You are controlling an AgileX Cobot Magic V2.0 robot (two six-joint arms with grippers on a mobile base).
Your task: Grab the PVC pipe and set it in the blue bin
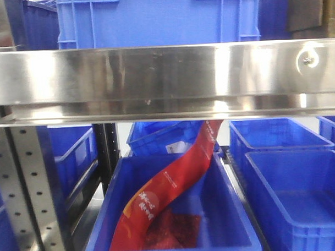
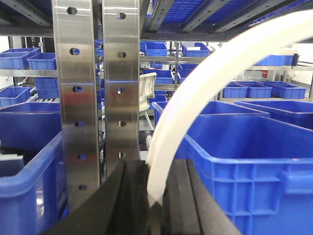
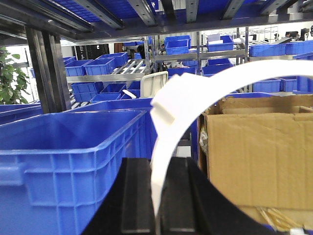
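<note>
The left gripper (image 2: 156, 196) sits at 6 o'clock in its own view. Its two black fingers (image 2: 134, 196) are squeezed on the end of the white pipe (image 2: 193, 83). The pipe goes up from the gripper and bends over toward 2 o'clock. A blue bin (image 2: 244, 161) stands near, at 4 o'clock, and the pipe is not in it. Two steel posts (image 2: 76, 98) with holes stand at 10 o'clock.

The right gripper (image 3: 157, 200) is at 6 o'clock in its view too. It is clenched on a white pipe end that goes up and curves toward 2 o'clock. I cannot tell if both hold the same pipe. A big bin (image 3: 63, 156) is at 8 o'clock and a brown box (image 3: 259, 152) is at 4 o'clock.

In the front view a shiny beam (image 1: 155, 76) runs across the top. Under it, at 6 o'clock, a red bag (image 1: 169, 186) leans in a low bin (image 1: 157, 160).
</note>
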